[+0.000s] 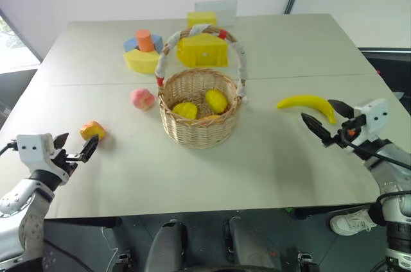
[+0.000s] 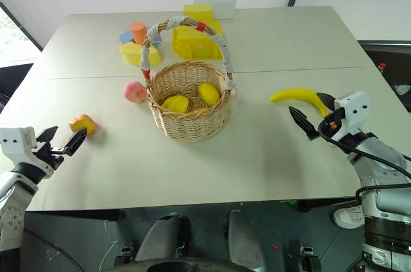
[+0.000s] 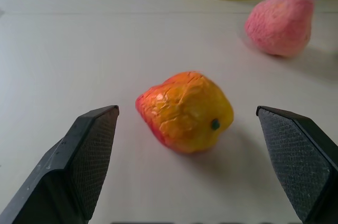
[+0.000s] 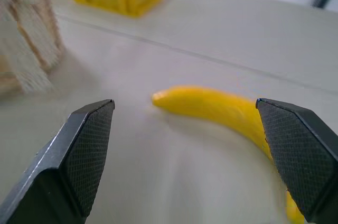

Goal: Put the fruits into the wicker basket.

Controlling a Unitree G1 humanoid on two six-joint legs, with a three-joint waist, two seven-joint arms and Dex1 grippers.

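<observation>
While both arms hover low over the pale tabletop (image 1: 270,169), the round tan woven wicker basket (image 1: 199,124) sits mid-table, its tall arched handle wrapped in white with red bands. Two bumpy yellow lemons (image 1: 216,100) are already inside. At the basket's 9 o'clock, just beside it, lies the pink peach (image 1: 142,98); further out toward 8 o'clock is the crackly orange-red round fruit (image 3: 185,112), right in front of the left gripper (image 1: 76,147), jaws spread wide and empty. At 3 o'clock lies the long curved yellow banana (image 1: 308,104), with the right gripper (image 1: 326,118) gaping over its near end, holding nothing.
</observation>
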